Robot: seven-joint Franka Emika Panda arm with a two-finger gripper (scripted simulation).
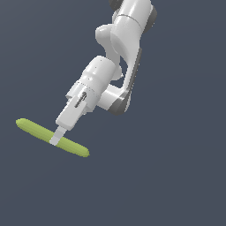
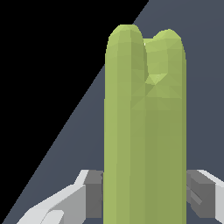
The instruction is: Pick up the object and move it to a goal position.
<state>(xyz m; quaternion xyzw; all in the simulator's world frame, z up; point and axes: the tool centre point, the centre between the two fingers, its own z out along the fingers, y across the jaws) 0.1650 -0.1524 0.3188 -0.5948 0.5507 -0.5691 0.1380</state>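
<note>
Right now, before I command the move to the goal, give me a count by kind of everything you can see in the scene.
Slim yellow-green rod with rounded ends: 1
White robot arm: 1
Gripper, fingers on either side of the rod's middle: 1
Total: 3

Slim yellow-green rod (image 1: 37,130), rounded ends, slightly tilted, between the fingers (image 1: 55,138).
</note>
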